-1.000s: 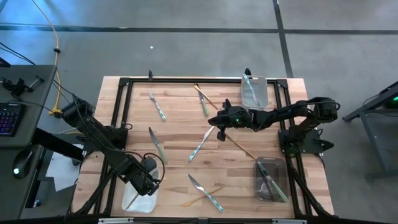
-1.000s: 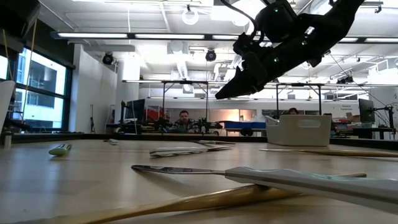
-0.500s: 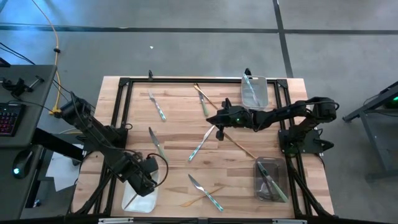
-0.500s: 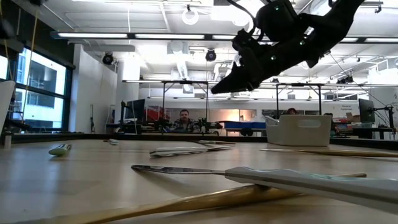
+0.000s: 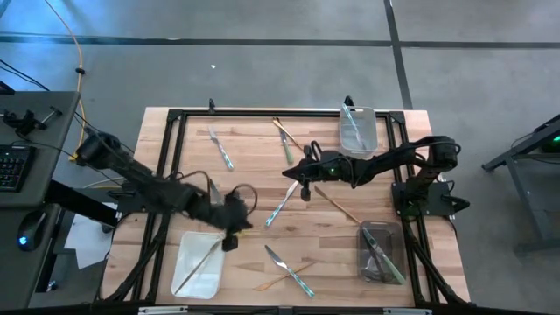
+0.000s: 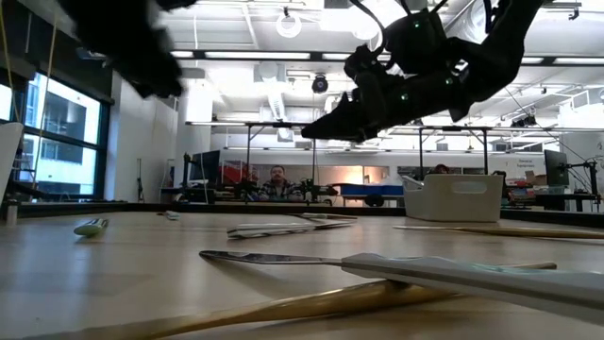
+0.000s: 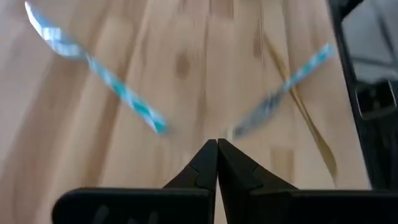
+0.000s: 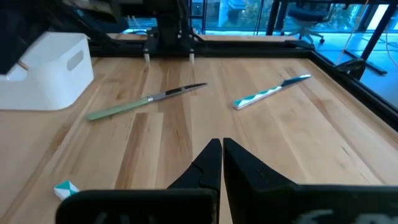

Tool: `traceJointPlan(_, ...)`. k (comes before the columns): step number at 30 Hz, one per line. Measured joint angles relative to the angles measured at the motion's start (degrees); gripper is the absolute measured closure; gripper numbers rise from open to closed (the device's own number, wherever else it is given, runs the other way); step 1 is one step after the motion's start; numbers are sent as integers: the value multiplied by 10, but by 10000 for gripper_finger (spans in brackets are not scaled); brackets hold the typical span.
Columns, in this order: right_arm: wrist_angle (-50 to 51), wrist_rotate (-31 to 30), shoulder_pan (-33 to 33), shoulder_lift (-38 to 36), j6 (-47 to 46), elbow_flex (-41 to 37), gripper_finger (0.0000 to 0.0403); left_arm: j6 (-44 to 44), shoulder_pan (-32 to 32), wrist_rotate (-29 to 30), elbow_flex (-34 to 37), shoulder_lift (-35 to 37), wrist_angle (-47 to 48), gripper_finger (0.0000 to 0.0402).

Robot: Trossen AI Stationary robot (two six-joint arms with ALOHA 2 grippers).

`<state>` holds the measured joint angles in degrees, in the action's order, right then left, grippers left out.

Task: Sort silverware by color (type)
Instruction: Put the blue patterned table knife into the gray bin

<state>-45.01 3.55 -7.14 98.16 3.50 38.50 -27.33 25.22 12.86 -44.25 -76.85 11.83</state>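
Left gripper (image 5: 232,229): over the bare wood left of table centre, above the near-left tray; fingers (image 7: 208,163) pressed tip to tip, nothing between them.
Right gripper (image 5: 294,177): reaching in from the right, hanging above the table middle; in its wrist view the fingers (image 8: 214,163) meet at the tips, empty. In the low view it rides well clear of the tabletop (image 6: 132,283).
Near-left tray (image 5: 198,264): white, holds one slim pale piece lying on the diagonal.
Far-right tray (image 5: 357,128): clear, at the far edge, one light-blue-handled piece (image 5: 352,121) inside.
Near-right tray (image 5: 381,252): dark, several green-handled pieces (image 5: 381,250) in it.
Loose silverware, far side: blue-handled piece (image 5: 222,150) toward the far left; gold piece (image 5: 286,132) and green-handled piece (image 5: 287,149) near the far middle.
Loose silverware, centre: blue-handled knife (image 5: 282,203) lying just beside the right gripper; gold piece (image 5: 337,204) to its right, slanting toward the dark tray.
Loose silverware, left of centre: green-handled knife (image 5: 219,203) close by the left arm.
Loose silverware, near edge: blue-handled knife (image 5: 290,270) crossing a gold piece (image 5: 282,276), touching where they cross.
Left wrist view: two blue-patterned pieces on the wood ahead of the shut tips, blurred.
Room behind: a person seated at a far bench (image 6: 279,185).
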Motion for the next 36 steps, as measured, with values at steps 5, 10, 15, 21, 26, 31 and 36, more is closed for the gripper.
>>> traceJointPlan(5, 8, 1, -8, -1, 4, 0, 403, 82, -73, -41, 72, -1, -169, 401)
traceJointPlan(10, 28, 0, -28, -1, 0, 0, 403, 100, -144, -100, 155, -1, -317, 401)
traceJointPlan(15, 67, -2, -39, -1, -11, 3, 403, 112, -204, -147, 207, -1, -392, 401)
traceJointPlan(21, 254, -82, -33, -1, -27, 68, 396, 175, -250, -159, 218, -1, -400, 401)
traceJointPlan(26, 345, -95, -23, -1, -35, 123, 381, 206, -283, -209, 218, -1, -454, 401)
traceJointPlan(31, 429, -91, -21, -1, -35, 178, 359, 209, -301, -261, 218, -1, -499, 401)
traceJointPlan(36, 435, -91, -8, -1, -33, 183, 333, 236, -301, -245, 218, -1, -481, 401)
